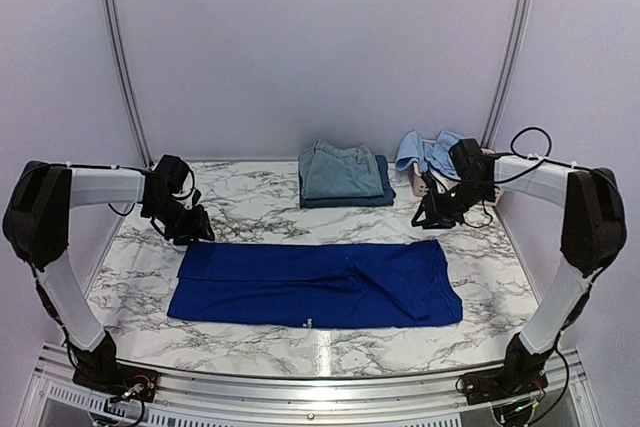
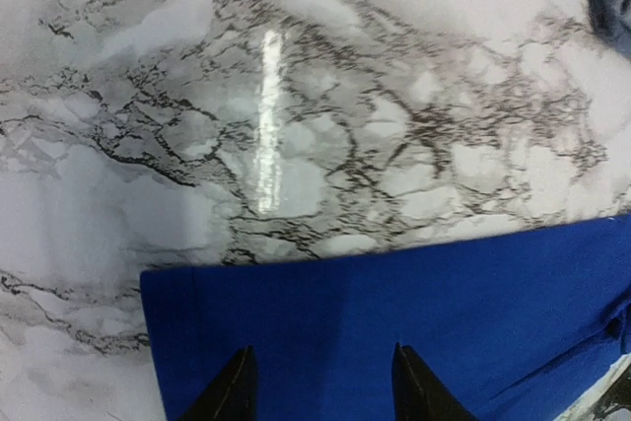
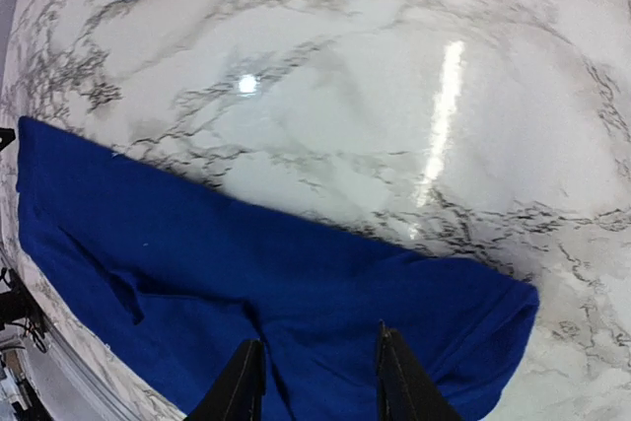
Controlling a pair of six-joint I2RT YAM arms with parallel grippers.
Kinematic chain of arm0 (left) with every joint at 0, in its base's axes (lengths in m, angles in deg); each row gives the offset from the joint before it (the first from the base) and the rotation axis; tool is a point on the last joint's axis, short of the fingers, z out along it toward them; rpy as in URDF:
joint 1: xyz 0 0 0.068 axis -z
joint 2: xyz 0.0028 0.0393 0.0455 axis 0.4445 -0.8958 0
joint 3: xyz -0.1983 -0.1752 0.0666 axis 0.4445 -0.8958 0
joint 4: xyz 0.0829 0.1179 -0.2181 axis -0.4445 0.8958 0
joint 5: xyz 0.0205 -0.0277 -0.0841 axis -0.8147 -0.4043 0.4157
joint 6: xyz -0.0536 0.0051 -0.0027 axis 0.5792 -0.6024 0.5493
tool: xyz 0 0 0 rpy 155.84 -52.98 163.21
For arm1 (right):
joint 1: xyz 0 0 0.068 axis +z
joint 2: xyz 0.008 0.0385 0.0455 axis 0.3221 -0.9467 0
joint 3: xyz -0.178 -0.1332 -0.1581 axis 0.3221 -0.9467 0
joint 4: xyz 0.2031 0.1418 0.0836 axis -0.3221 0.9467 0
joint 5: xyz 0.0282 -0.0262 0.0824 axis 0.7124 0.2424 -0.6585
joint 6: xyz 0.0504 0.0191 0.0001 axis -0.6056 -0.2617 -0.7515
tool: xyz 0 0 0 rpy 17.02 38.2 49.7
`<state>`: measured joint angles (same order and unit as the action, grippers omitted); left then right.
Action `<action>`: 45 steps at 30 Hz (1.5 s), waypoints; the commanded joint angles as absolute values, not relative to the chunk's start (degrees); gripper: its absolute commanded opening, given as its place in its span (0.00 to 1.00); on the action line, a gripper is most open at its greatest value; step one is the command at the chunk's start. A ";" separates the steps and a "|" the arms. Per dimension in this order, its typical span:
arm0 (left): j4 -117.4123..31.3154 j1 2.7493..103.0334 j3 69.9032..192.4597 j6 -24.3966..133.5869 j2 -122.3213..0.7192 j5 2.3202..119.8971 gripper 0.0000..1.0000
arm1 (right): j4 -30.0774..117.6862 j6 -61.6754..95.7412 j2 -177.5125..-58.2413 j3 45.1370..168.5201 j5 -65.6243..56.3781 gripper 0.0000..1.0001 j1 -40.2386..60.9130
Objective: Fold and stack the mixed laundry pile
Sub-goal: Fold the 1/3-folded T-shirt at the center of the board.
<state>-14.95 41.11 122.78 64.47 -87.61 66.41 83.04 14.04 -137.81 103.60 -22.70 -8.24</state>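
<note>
Lying long-axis left-to-right: royal-blue T-shirt (image 1: pixel 315 284)

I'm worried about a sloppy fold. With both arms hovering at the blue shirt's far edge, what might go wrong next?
The royal-blue T-shirt looks doubled, so the open left fingers might pinch only its top layer and the fold could open. Its right end looks rounded and rumpled, so the right fingers may grip unevenly, skewing the fold.

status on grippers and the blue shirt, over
Left gripper open, empty. Right gripper open, empty. Blue shirt lying flat. Folded denim stack behind it, apart.
</note>
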 commanded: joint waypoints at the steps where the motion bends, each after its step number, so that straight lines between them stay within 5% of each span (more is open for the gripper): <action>1: -14.85 42.01 122.56 61.45 -78.96 68.20 0.50 | 87.64 16.22 -131.88 101.49 -25.31 0.34 -1.15; 8: -17.38 47.88 123.40 56.94 -73.66 69.80 0.54 | 84.90 14.28 -131.55 95.48 -24.55 0.34 4.16; 26: -17.91 54.08 128.56 57.18 -76.03 67.48 0.54 | 81.89 18.41 -145.49 103.78 -26.68 0.35 6.07; 32: -18.07 54.08 127.87 57.30 -75.53 66.94 0.54 | 83.36 19.98 -145.53 105.75 -29.94 0.20 7.44; 36: -18.53 54.08 126.95 57.01 -74.99 66.68 0.54 | 84.78 20.57 -143.72 105.99 -32.45 0.00 9.78; 45: -22.10 54.36 123.22 54.99 -71.28 66.84 0.54 | 84.04 15.67 -140.35 104.97 -36.11 0.00 23.06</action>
<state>-19.05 54.01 125.01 57.06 -74.58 67.11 84.33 18.55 -143.21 104.23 -32.84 17.24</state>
